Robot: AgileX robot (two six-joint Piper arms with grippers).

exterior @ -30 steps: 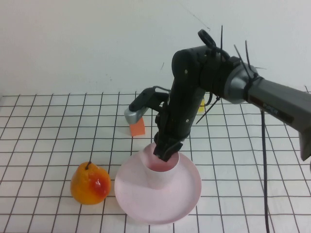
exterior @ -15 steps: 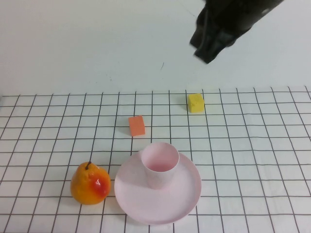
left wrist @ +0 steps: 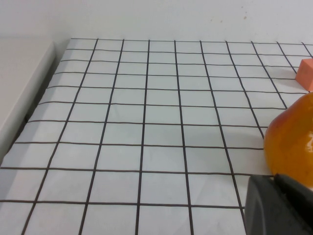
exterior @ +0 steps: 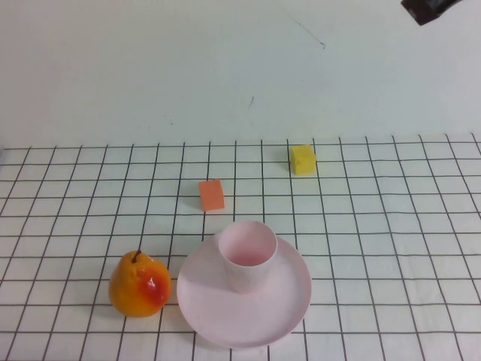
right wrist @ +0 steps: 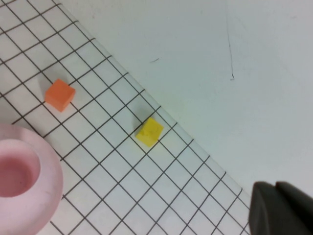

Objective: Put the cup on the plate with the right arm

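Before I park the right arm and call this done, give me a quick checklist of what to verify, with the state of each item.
1. Cup upright on the plate: ok, it stands toward the plate's far side, inside the rim.
2. Right hand released and shut: ok, nothing is in it.
3. Right hand away from the cup: ok, it sits high above the table; only a dark tip shows at the top corner of the high view.
4. Pear beside the plate on its left: ok, apart from it.
5. Orange cube and yellow cube behind the plate: ok, both off it.
6. Left hand low beside the pear: cannot tell.
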